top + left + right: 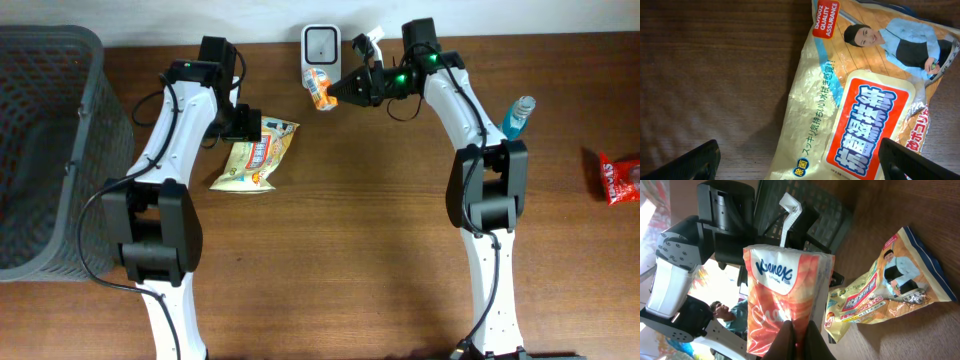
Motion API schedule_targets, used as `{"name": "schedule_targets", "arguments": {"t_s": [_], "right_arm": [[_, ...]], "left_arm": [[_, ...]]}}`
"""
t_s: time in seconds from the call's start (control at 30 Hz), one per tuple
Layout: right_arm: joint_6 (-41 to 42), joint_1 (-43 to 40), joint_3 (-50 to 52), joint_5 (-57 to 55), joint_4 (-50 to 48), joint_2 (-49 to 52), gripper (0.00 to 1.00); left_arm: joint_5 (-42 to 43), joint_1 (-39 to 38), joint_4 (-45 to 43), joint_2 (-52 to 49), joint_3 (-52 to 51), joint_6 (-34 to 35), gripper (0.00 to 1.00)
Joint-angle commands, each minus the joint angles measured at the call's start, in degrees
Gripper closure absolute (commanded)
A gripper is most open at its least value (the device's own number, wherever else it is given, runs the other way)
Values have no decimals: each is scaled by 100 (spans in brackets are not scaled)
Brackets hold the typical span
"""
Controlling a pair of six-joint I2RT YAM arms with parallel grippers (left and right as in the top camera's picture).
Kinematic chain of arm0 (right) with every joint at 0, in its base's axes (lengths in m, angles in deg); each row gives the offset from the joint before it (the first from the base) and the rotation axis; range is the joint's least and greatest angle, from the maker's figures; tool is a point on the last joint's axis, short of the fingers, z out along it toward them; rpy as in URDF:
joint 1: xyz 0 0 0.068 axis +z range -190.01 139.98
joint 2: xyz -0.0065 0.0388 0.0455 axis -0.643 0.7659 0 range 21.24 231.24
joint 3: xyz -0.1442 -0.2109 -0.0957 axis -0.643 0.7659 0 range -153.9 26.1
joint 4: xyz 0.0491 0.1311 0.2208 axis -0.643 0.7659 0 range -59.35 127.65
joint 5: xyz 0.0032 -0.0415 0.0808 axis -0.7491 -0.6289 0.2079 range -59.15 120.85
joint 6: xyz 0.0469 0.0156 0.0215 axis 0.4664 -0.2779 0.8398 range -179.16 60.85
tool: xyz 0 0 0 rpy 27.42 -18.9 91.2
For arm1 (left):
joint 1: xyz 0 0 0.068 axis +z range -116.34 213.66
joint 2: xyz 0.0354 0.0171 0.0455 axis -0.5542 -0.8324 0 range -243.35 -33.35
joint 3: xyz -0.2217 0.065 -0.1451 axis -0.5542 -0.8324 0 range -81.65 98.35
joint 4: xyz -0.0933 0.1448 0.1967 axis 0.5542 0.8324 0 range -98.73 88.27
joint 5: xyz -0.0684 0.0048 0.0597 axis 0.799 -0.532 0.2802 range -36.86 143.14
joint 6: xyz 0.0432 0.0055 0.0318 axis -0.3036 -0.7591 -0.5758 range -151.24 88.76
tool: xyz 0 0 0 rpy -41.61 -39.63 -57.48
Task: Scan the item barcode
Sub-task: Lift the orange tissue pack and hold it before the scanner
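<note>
My right pincer (335,92) was clamped on a soft orange and white pack of Kleenex tissues (785,300). The two fingers were pressed together on the lower edge of the tissue pack, and in the right wrist view the side with the Kleenex name faced the camera. From above, the tissue pack was at the far edge of the brown wooden table (380,220), just in front of the small white scanner with a dark window (321,44). I could not tell if the pack touched the scanner or was only very near to it. The pack was off the table surface, carried by my fingers alone.

My left pincer (248,125) had its fingers wide apart and held nothing. It hung over the upper end of a flat yellow plastic cleaning product bag with a red label and a picture of a man (860,115). In the left wrist view the two dark fingertips (695,162) stood at both sides of the bag, one over the bare wood and one over the bag's right part. They did not touch it. The yellow bag lay flat on the table, between my two arms but closer to the left one.

A dark grey mesh basket (50,150) stood at the left edge of the table. Beside my right arm there was a clear blue bottle (517,117), and a small red packet (622,177) lay at the far right edge, well apart from the rest.
</note>
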Motion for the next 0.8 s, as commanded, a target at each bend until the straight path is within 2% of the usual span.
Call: {"name": "schedule_targets", "arguments": {"t_s": [0.0,0.13,0.3,0.47,0.57,0.63,0.73,0.77], "right_arm": [[35,-22,22,195,-20,52,96],[114,-22,22,111,-20,52,96],[1073,22,-50,-1497,-199,35,96],[1353,197,-702,-3303,2,-57,96],[1349,393,-1388,-5241,614,-79,96],[1266,667,-1888,-7403,1034,-79,96],[457,1209,-2057,-10428,944,-76,96],[105,1366,-2044,-11121,800,-48,96]], "left_arm": [[-44,-22,4,-20,85,-31,1],[-44,-22,4,-20,85,-31,1],[-44,-22,4,-20,85,-31,1],[-44,-22,4,-20,85,-31,1],[-44,-22,4,-20,85,-31,1],[-44,-22,4,-20,85,-31,1],[-44,-22,4,-20,85,-31,1],[-44,-22,4,-20,85,-31,1]]}}
